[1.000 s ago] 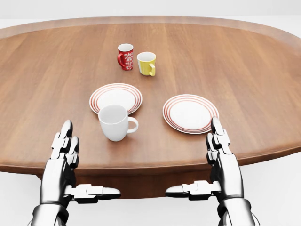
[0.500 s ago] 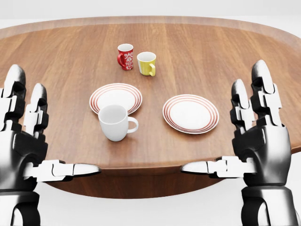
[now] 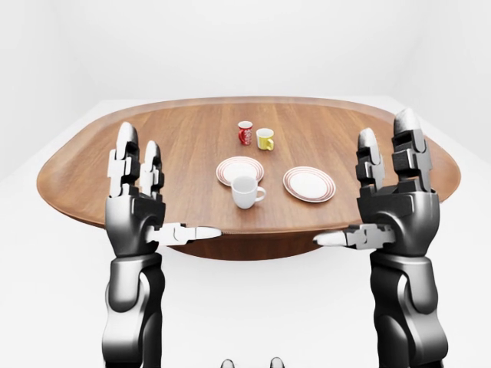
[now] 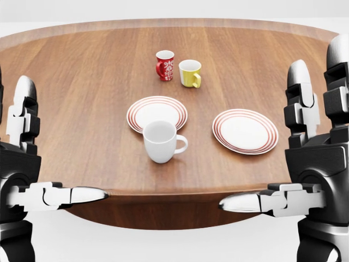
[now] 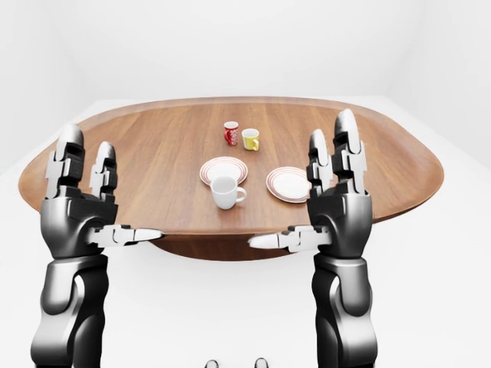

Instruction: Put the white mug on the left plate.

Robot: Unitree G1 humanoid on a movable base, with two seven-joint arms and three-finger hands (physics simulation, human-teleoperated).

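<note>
The white mug stands upright on the wooden table, handle pointing to the view's right. It sits just below the left red-ringed plate, overlapping the plate's lower rim in the head view. The left plate holds nothing. My left hand is raised at the table's near edge, left of the mug, fingers up and thumb stretched inward, open and holding nothing. My right hand mirrors it on the right, open, near the right plate. Neither hand touches the mug.
A red patterned mug and a yellow mug stand side by side higher in the head view, above the left plate. The table is a large oval with its rounded edge just under my thumbs. White floor surrounds it.
Both hands rose from low at the table's edge to upright, palms facing inward. Since half a second ago the whole picture has shifted right, so the camera has moved; the mugs and plates stay put.
</note>
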